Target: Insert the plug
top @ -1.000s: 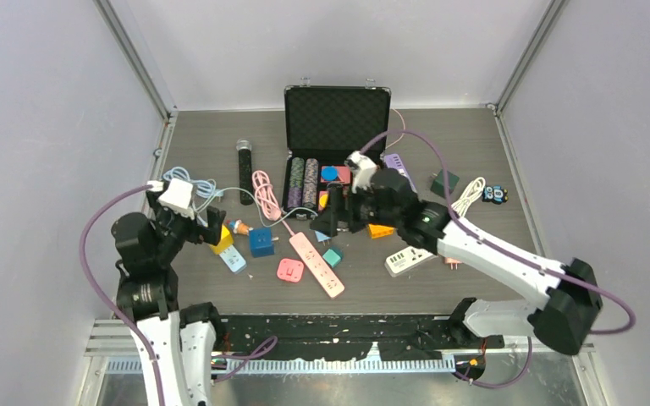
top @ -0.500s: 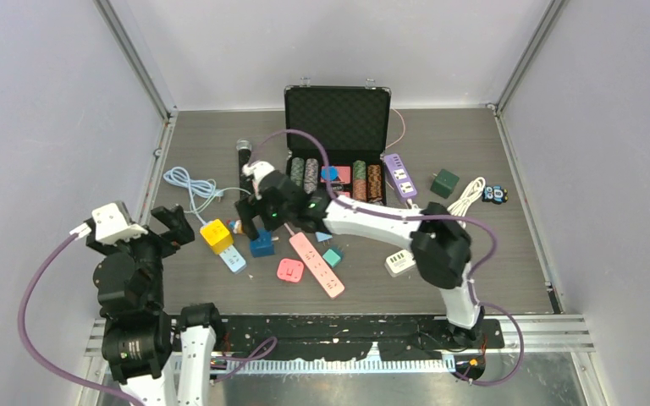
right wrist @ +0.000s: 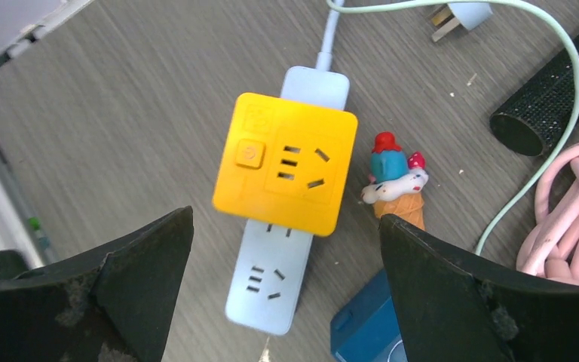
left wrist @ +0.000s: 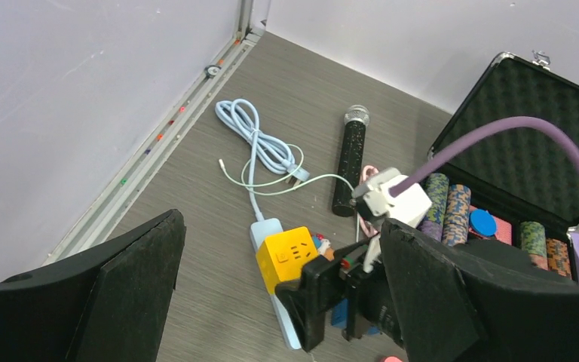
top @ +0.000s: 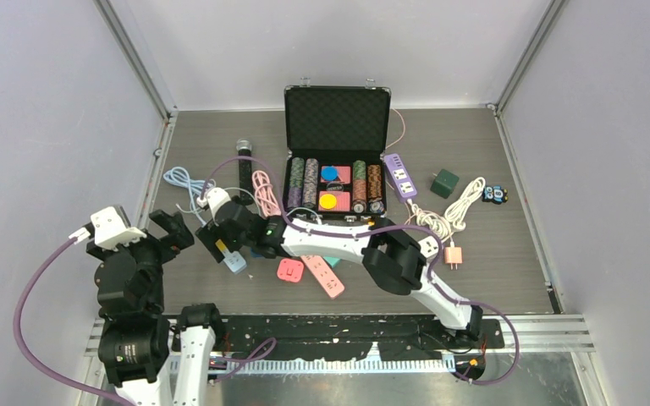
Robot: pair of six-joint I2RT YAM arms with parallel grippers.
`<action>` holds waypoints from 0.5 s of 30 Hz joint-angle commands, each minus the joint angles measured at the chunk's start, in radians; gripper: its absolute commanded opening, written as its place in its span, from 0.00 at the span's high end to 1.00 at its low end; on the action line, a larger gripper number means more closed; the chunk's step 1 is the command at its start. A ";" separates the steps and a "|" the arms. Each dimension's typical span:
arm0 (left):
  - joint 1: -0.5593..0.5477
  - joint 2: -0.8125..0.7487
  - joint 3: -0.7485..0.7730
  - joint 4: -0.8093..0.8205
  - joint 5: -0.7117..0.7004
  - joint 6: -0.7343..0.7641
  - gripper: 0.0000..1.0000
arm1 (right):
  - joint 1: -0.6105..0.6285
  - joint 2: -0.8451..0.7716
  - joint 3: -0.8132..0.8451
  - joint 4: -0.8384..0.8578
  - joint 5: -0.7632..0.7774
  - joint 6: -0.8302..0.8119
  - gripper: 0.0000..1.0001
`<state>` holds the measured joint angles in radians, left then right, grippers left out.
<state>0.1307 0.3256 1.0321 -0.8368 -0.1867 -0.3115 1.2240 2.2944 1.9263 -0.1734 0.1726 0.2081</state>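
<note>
A yellow cube adapter (right wrist: 286,162) sits on top of a light blue power strip (right wrist: 271,279), leaving the strip's lower sockets bare. A loose white plug (right wrist: 456,15) on a pale green cable lies just beyond the strip's cord end. My right gripper (right wrist: 286,222) hangs open right over the cube and strip, with nothing between its fingers. In the top view the right gripper (top: 220,241) covers most of the cube. My left gripper (left wrist: 283,222) is open and empty, raised to the left of the strip (left wrist: 268,226), looking down on the cube (left wrist: 295,256).
An ice-cream toy (right wrist: 396,185), a dark blue cube (right wrist: 366,328), a coiled pink cable (right wrist: 565,226) and a black microphone (right wrist: 550,98) crowd the strip's right side. A pink strip (top: 322,275), pink adapter (top: 290,270) and the open chip case (top: 336,118) lie further right.
My right arm has swept left from the case area to above the yellow cube. My left arm has pulled back to the left. Both grippers stayed open.
</note>
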 commanded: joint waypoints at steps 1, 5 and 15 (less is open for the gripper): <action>-0.007 0.019 0.023 0.009 0.041 0.000 0.00 | 0.003 0.060 0.092 0.063 0.092 -0.041 0.03; -0.008 0.024 0.019 0.010 0.050 0.002 0.00 | 0.006 0.109 0.125 0.101 0.117 -0.048 0.03; -0.024 0.031 0.019 0.031 0.052 0.059 0.01 | 0.049 0.194 0.222 0.130 0.184 -0.071 0.08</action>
<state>0.1162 0.3428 1.0321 -0.8387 -0.1532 -0.2932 1.2434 2.4733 2.0560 -0.0868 0.2764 0.1566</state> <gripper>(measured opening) 0.994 0.970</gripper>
